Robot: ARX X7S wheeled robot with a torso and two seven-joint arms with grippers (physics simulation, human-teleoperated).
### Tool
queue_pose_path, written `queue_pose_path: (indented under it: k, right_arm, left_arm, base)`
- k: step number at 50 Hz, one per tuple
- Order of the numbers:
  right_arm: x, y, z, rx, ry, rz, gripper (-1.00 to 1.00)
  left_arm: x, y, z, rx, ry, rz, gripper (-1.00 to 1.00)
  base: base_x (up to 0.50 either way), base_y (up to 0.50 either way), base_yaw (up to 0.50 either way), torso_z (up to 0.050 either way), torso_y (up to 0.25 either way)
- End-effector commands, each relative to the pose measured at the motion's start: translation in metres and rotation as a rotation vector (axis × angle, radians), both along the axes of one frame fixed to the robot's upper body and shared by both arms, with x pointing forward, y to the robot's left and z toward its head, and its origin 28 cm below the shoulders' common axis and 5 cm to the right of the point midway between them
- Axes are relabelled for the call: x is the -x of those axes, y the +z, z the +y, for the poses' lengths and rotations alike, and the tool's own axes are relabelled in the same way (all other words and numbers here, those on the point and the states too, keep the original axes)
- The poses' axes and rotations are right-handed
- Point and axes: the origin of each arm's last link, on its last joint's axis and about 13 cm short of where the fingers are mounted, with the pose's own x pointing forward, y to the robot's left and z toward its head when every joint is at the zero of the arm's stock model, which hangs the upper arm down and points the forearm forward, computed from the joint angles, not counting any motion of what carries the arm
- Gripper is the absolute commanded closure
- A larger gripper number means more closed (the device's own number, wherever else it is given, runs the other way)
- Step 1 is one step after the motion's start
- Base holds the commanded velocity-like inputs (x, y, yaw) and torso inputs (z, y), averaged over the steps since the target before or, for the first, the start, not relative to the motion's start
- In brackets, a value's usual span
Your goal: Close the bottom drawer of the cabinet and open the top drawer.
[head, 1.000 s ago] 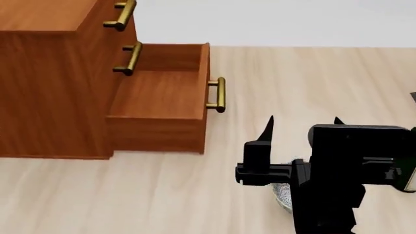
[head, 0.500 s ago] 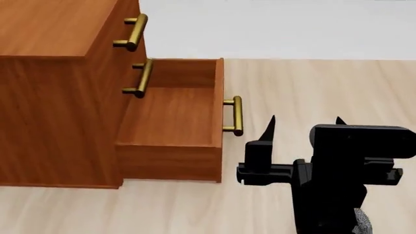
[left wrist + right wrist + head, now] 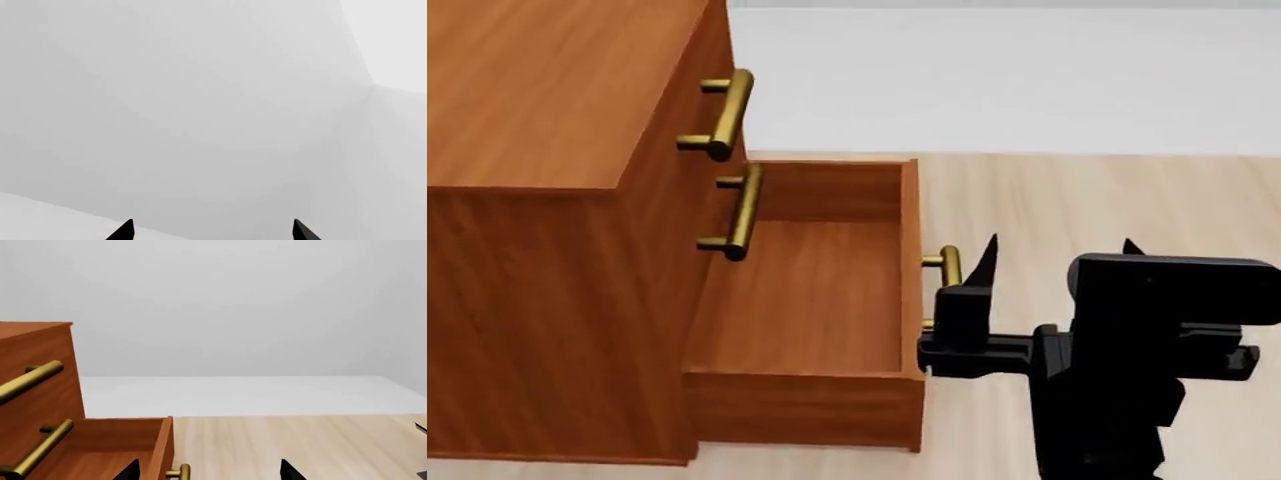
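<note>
The cabinet stands at the left of the head view. Its top drawer is shut, with its brass handle showing. The middle drawer's handle is below it. The bottom drawer is pulled far out and is empty; its handle is partly hidden behind my right gripper's finger. My right gripper is open, just right of that handle. In the right wrist view the bottom drawer's handle lies between the open fingertips of the right gripper. My left gripper is open and faces a blank grey wall.
The pale wooden surface stretches to the right of the cabinet. A white strip lies behind it, and a grey wall beyond. My right arm's black body fills the lower right of the head view.
The head view has closed in on the cabinet, which now looks larger and nearer. My right gripper's left finger now overlaps the bottom drawer's handle. The drawer stays open.
</note>
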Motion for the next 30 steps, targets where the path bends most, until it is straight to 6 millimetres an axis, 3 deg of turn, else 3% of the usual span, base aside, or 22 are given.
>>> queue_pose_path:
  k: [1,30]
  right_arm:
    - [-0.0001,0.0004,-0.0004,-0.001,-0.014,-0.002,-1.00]
    - [-0.0005,0.0003,-0.0014,-0.010,-0.027,-0.003,-1.00]
  left_arm:
    - [0.0045,0.0004,0.0018,-0.006,0.109,-0.017,-1.00]
    - [0.0048,0.0003,0.0000,-0.020,0.082,-0.017,-1.00]
  base:
    - [0.28,0.11,0.00,0.000,0.000]
    - [0.33,0.07,0.00,0.000,0.000]
